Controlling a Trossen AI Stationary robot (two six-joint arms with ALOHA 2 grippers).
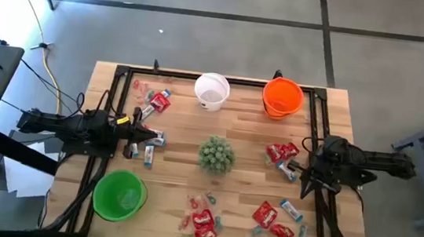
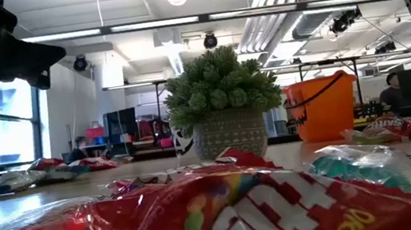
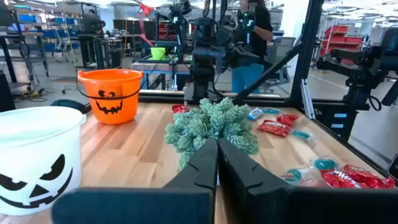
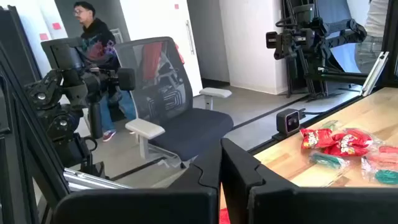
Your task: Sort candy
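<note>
Candy point(image 1: 203, 222) lies scattered in several clusters across the wooden table point(image 1: 180, 123), and we see none of it in any bucket. One cluster of red packets and light blue wrappers sits near the table's front edge, at about its middle. A second cluster point(image 1: 274, 218) lies toward the front right corner. A third point(image 1: 282, 153) sits close to the right edge, beside the right arm. A fourth point(image 1: 155, 99) lies near the back left corner, and a few more pieces point(image 1: 150, 142) rest by the left edge.

We see the left gripper point(image 1: 141, 132) over the left side of the table, just beside those pieces, with its fingers point(image 3: 211, 165) pressed together and nothing between them. Our right gripper point(image 1: 307, 169) hangs at the right edge, next to the third cluster. Its fingers point(image 4: 217, 168) are likewise closed on nothing.

At the table's middle stands a green spiky plant point(image 1: 215, 154) in a small pot. Along the back edge we find a white bucket point(image 1: 212, 92) near the centre and an orange bucket point(image 1: 282, 97) toward the back right corner. A green bucket point(image 1: 119, 196) sits near the front left corner. From the right wrist we see a person point(image 4: 93, 43) in the room beyond the table.
</note>
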